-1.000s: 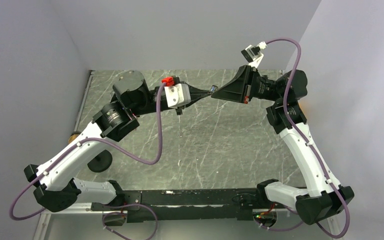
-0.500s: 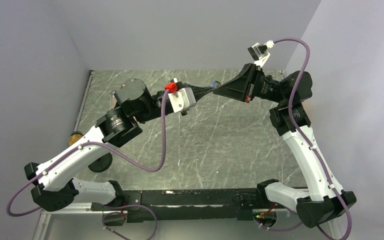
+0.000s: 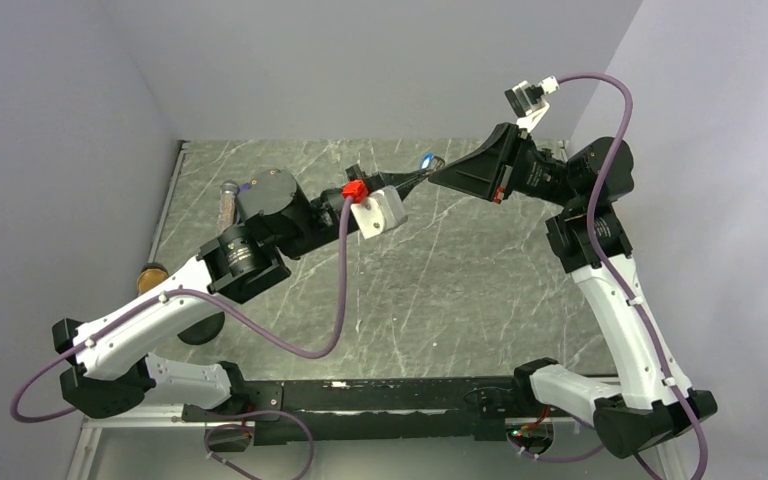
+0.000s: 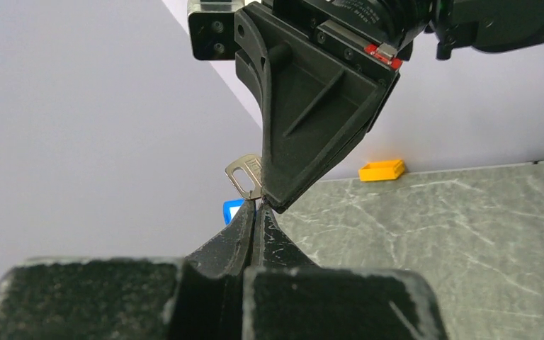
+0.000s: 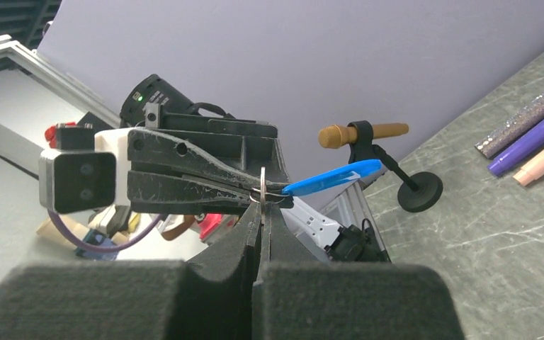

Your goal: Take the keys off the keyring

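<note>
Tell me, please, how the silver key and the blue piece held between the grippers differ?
The silver key is bare metal with a slotted head; the blue piece is bright blue, seemingly plastic. In the left wrist view the silver key stands above the fingertips, the blue piece lower and mostly hidden. Both sit where the shut left gripper and right gripper meet.

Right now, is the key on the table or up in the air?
Up in the air: the right gripper pinches the key above the table.
</note>
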